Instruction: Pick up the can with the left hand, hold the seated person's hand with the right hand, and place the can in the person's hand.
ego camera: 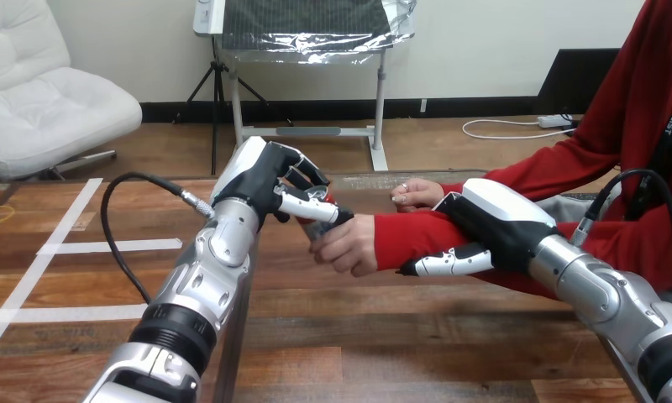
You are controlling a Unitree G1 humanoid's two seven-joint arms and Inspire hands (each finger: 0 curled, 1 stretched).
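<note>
Can [317, 228] in left hand [265, 180] (touching person's hand [349, 243]).

We are looking at a table [358, 336] of warm brown wood, its planks streaked with darker grain, and we are noticing white tape strips [106, 246] crossing its left part. We are seeing the left hand [270, 176] as black with a white shell on its back and black-and-white fingers, and the left forearm [215, 269] as silver with a black ring. Small slivers of red, which we are taking for the can [304, 221], are showing between those fingers. We are finding the right hand [496, 222] in the same black and white, and the right forearm [601, 290] in the same silver with black. The person's sleeve [417, 239] is showing a plain bright red.
</note>
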